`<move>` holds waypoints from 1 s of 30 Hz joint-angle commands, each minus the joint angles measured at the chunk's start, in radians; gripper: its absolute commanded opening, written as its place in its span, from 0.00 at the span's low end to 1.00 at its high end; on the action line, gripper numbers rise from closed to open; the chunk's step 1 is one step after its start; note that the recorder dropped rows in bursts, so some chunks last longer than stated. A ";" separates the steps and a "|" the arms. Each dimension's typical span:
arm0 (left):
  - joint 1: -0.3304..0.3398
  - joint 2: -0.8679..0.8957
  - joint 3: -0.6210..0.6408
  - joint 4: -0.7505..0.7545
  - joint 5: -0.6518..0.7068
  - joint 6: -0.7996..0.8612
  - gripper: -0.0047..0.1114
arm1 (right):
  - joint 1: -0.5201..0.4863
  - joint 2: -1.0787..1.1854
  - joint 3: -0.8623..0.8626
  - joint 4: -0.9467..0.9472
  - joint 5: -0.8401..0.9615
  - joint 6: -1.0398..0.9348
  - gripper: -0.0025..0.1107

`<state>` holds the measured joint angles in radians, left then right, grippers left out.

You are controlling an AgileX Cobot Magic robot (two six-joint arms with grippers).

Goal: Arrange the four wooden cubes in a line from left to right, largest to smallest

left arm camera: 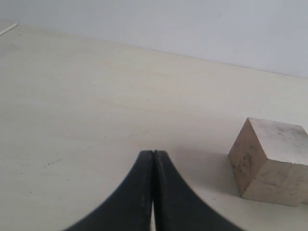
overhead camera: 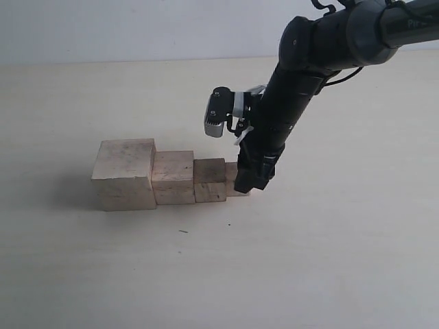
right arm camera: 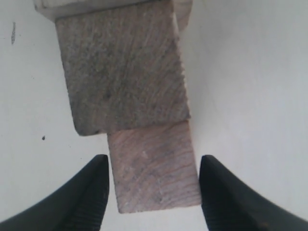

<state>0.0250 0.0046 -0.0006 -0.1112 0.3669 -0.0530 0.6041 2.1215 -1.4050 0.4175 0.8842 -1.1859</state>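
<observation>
Smallest cube (right arm camera: 154, 173): 3 o'clock end of cube row (overhead camera: 164, 175), flanked closely by right gripper (right arm camera: 154, 160); not yet clamped.

1. Exterior view looks bright and evenly lit to me; the largest cube (overhead camera: 125, 175) throws a soft shadow leftward on the table (overhead camera: 343, 260).
2. Left wrist view: the left gripper (left arm camera: 153, 154) sits close, and its black fingers (left arm camera: 139, 192) look soft-edged.
3. Right wrist view: table nearly washed white, wood grain slightly blurred.

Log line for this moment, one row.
cubes: row, largest left to smallest right | right gripper: open, astride smallest cube | left gripper: shut, apart from row
</observation>
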 commanded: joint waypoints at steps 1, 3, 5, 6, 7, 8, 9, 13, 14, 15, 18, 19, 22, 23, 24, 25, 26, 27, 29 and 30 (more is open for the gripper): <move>-0.006 -0.005 0.001 -0.004 -0.006 -0.005 0.04 | 0.001 -0.003 0.003 0.053 0.007 -0.044 0.49; -0.006 -0.005 0.001 -0.004 -0.006 -0.005 0.04 | 0.001 -0.003 0.003 0.053 0.007 -0.044 0.49; -0.006 -0.005 0.001 -0.004 -0.006 -0.005 0.04 | 0.001 -0.003 0.003 0.050 0.007 -0.044 0.49; -0.006 -0.005 0.001 -0.004 -0.006 -0.005 0.04 | 0.001 -0.003 0.003 0.048 0.007 -0.044 0.49; -0.006 -0.005 0.001 -0.004 -0.006 -0.005 0.04 | 0.001 -0.003 0.003 0.048 0.007 -0.044 0.49; -0.006 -0.005 0.001 -0.004 -0.006 -0.005 0.04 | 0.001 -0.003 0.003 0.048 0.007 -0.044 0.49; -0.006 -0.005 0.001 -0.004 -0.006 -0.005 0.04 | 0.001 -0.003 0.003 0.048 0.007 -0.044 0.49; -0.006 -0.005 0.001 -0.004 -0.006 -0.005 0.04 | 0.001 -0.003 0.003 0.048 0.007 -0.044 0.49; -0.006 -0.005 0.001 -0.004 -0.006 -0.005 0.04 | 0.001 -0.005 0.003 0.047 0.007 -0.042 0.49; -0.006 -0.005 0.001 -0.004 -0.006 -0.005 0.04 | 0.001 -0.005 0.003 0.047 0.007 -0.042 0.49; -0.006 -0.005 0.001 -0.004 -0.006 -0.005 0.04 | 0.001 -0.012 0.003 0.046 0.007 -0.042 0.49; -0.006 -0.005 0.001 -0.004 -0.006 -0.005 0.04 | 0.001 -0.020 0.003 0.046 0.007 -0.042 0.49; -0.006 -0.005 0.001 -0.004 -0.006 -0.005 0.04 | 0.001 -0.047 0.003 0.046 0.007 -0.042 0.49; -0.006 -0.005 0.001 -0.004 -0.006 -0.005 0.04 | 0.001 -0.057 0.003 0.046 0.005 -0.042 0.49; -0.006 -0.005 0.001 -0.004 -0.006 -0.005 0.04 | 0.001 -0.066 0.003 0.046 0.003 -0.042 0.49; -0.006 -0.005 0.001 -0.004 -0.006 -0.005 0.04 | 0.001 -0.077 0.003 0.046 0.003 -0.042 0.49; -0.006 -0.005 0.001 -0.004 -0.006 -0.005 0.04 | 0.001 -0.088 0.003 0.046 0.003 -0.042 0.49; -0.006 -0.005 0.001 -0.004 -0.006 -0.005 0.04 | 0.001 -0.097 0.003 0.046 0.005 -0.032 0.49; -0.006 -0.005 0.001 -0.004 -0.006 -0.005 0.04 | 0.001 -0.121 0.003 0.031 0.006 0.004 0.49; -0.006 -0.005 0.001 -0.004 -0.006 -0.005 0.04 | 0.001 -0.134 0.003 0.017 0.006 0.025 0.49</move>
<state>0.0250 0.0046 -0.0006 -0.1112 0.3669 -0.0530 0.6041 2.0286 -1.4050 0.4531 0.8861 -1.2052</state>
